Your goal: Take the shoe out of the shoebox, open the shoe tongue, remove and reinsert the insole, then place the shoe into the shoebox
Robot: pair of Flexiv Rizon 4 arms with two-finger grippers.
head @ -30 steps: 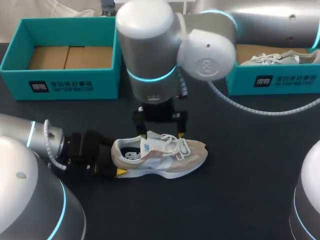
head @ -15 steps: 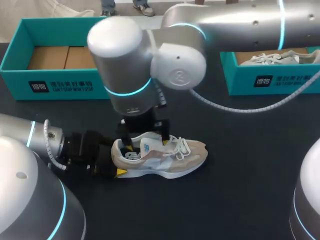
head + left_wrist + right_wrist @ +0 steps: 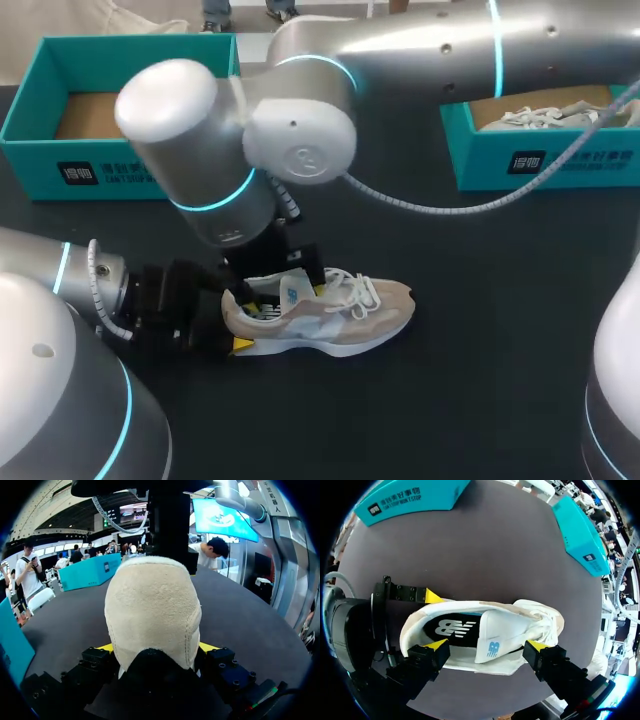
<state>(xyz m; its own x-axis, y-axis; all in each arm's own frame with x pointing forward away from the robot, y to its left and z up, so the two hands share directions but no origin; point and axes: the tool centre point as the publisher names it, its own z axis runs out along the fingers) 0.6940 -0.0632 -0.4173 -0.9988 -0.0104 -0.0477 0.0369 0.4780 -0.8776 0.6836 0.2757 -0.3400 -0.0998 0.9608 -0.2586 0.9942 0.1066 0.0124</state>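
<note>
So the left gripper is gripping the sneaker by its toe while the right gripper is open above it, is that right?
Not quite: the left gripper grips the sneaker by its heel, not its toe, as the left wrist view shows. The right gripper is indeed open above it.

The shoe (image 3: 152, 605) shows its beige heel, pinched between the left gripper's (image 3: 156, 647) fingers (image 3: 207, 646) — yellow tips touching at its three and nine o'clock. Beyond, on the dark surface (image 3: 250, 625): right arm (image 3: 170, 520) at twelve, teal shoebox (image 3: 90, 571) at ten.
</note>
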